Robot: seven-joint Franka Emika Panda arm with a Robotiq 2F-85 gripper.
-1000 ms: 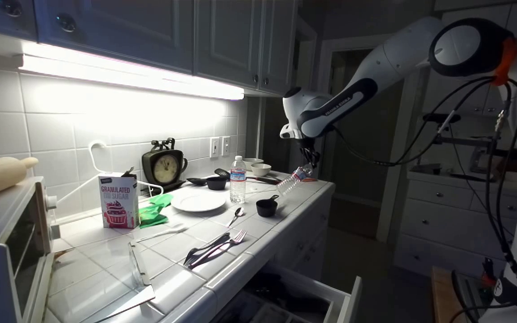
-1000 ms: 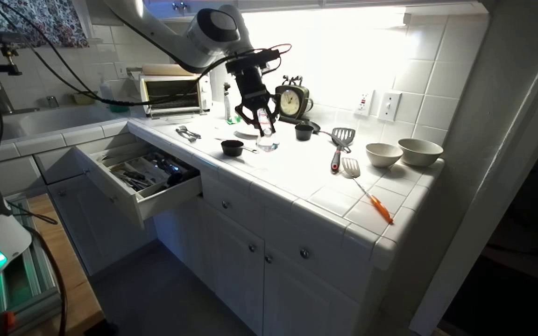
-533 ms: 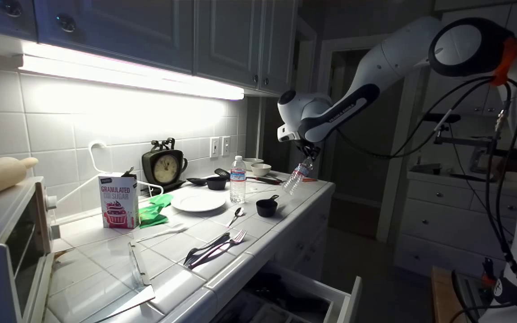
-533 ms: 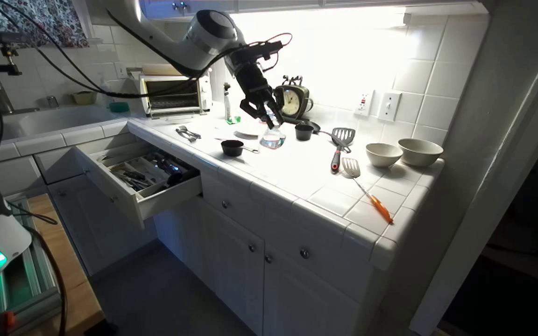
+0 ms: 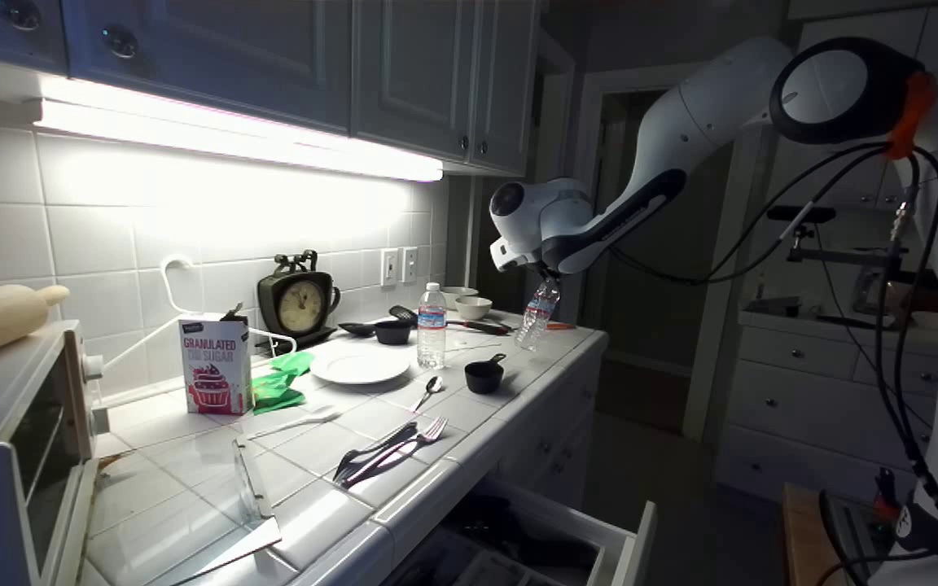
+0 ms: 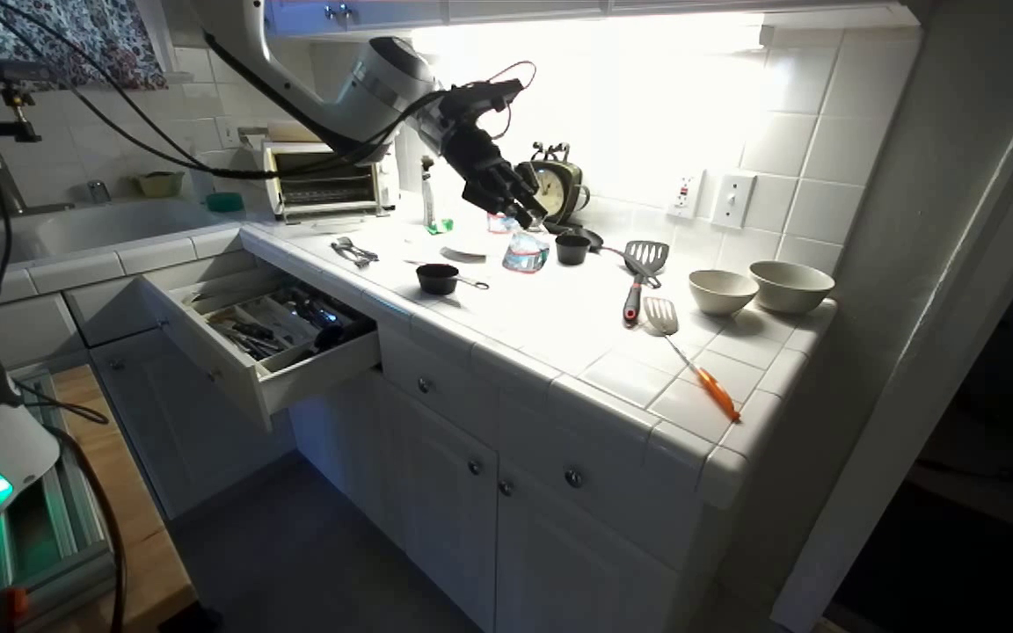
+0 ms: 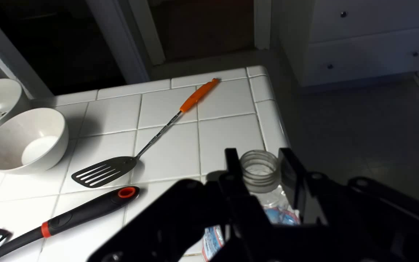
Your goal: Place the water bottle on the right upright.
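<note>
Right of the capped bottle [image 5: 431, 330] in both exterior views, the claw [image 7: 258, 157] pinches the tilted, uncapped water bottle [image 5: 537, 315] by its neck; released before standing plumb, it could topple.

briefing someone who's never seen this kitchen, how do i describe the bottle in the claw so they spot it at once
Find the white tiled counter, then the robot arm above it. At the arm's end, the claw grips a clear water bottle. Unlike the capped bottle standing upright by the plate, this one is tilted and uncapped.
</note>
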